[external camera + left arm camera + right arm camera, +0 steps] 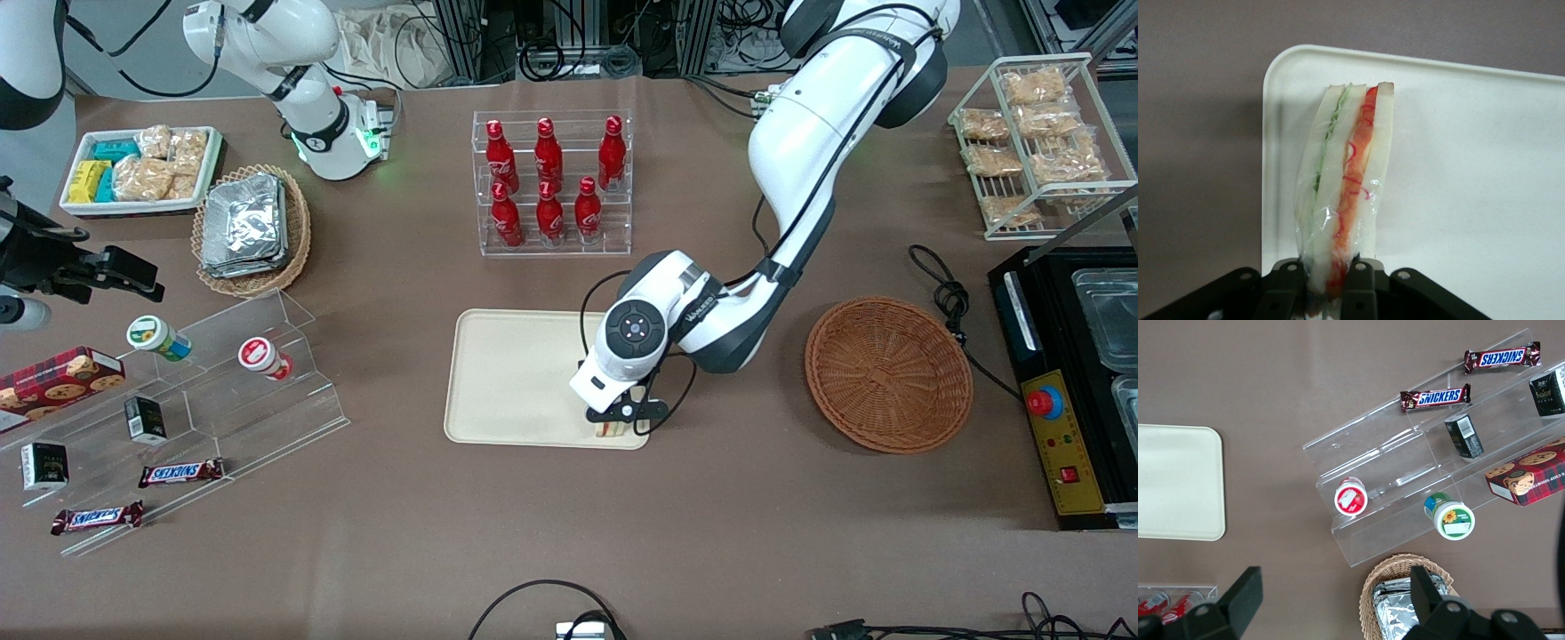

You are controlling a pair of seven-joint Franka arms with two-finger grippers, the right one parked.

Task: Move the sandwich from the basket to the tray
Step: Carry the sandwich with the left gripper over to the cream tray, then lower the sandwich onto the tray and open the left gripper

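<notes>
The sandwich (1345, 180), pale bread in clear wrap with green and red filling, stands on its edge between my gripper's fingers. My gripper (615, 425) (1329, 277) is shut on it over the near corner of the cream tray (507, 373) (1471, 167), at the tray's end toward the basket. Only a sliver of the sandwich (610, 431) shows under the gripper in the front view. The reddish-brown wicker basket (887, 373) sits with nothing in it beside the tray, toward the working arm's end of the table.
A clear rack of red bottles (551, 182) stands farther from the front camera than the tray. A clear stepped stand (222, 391) with snacks and a tan basket of foil packs (249, 227) lie toward the parked arm's end. A black machine (1067, 382) and wire rack (1036, 133) flank the basket.
</notes>
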